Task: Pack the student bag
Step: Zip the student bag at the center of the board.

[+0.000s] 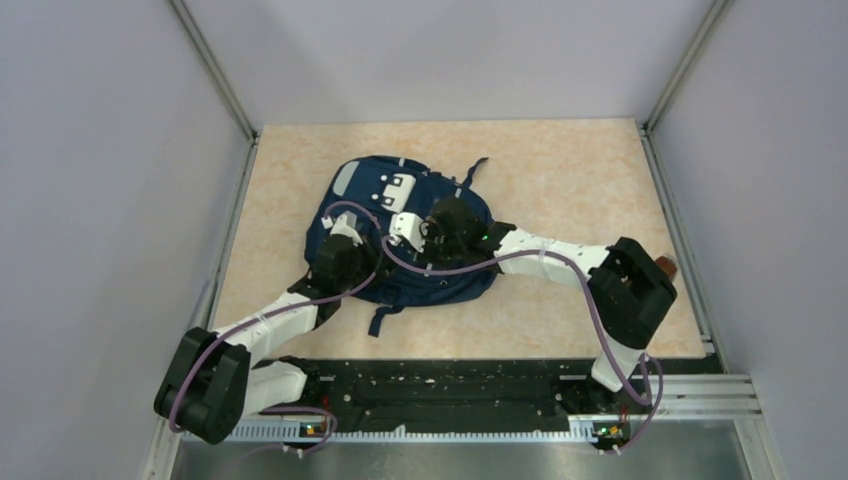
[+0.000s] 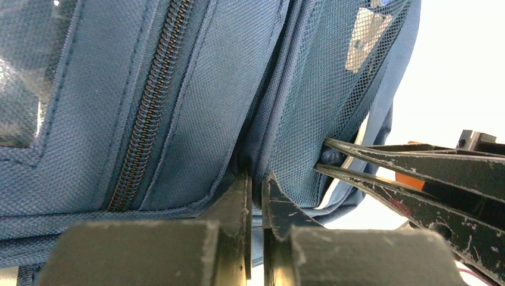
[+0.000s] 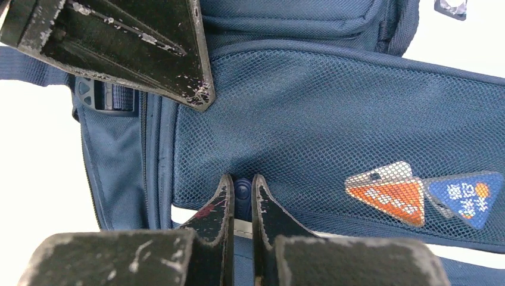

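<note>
Risk no. 1 is w/ left end effector (image 2: 256,177): fingers nearly pressed together, pinching a fold of large navy blue fabric backpack (image 1: 450,283) at the seam beside its mesh side pocket (image 2: 309,119). Bag lies mid beige marbled counter (image 1: 570,180), both arms reaching over it. Thin cloth could slide out under a hard tug, leaving bag unanchored & dragging. Right end effector (image 3: 241,182) is clamped on what looks like a small dark blue zip pull (image 3: 242,193), just below the same mesh. Pulling off-line w/ the track prob jams the slider or lets the tab slip free; mesh could snag too.
</note>
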You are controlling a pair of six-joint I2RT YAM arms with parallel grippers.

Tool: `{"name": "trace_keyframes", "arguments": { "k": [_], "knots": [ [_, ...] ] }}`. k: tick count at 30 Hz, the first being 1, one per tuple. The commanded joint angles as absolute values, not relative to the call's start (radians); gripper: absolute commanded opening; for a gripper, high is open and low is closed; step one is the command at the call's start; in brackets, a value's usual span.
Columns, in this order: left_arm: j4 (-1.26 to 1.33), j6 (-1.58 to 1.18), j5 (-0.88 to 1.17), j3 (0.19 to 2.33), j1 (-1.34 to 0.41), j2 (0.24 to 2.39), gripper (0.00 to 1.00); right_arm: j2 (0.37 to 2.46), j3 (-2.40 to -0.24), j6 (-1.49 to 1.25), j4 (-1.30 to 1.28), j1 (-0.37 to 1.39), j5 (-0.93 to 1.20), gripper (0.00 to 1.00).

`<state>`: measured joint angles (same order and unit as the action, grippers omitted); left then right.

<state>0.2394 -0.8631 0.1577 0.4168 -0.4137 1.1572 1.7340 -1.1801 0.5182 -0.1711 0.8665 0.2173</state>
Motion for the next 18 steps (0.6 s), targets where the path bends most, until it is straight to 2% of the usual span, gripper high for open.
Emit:
{"name": "trace_keyframes", "arguments": {
  "k": [1,9,18],
  "knots": [
    [0.302,-0.812,0.036,0.421,-0.402,1.186,0.0,1.723,-1.165,0.513,-0.101,0.876,0.071,0.0],
    [0.231,-0.752,-0.075,0.395,-0.399,1.172,0.0,1.662,-1.124,0.415,0.109,0.849,-0.204,0.0],
    [0.224,-0.754,-0.094,0.353,-0.397,1.162,0.0,1.685,-1.191,0.324,0.175,0.758,-0.253,0.0]
  ]
}}
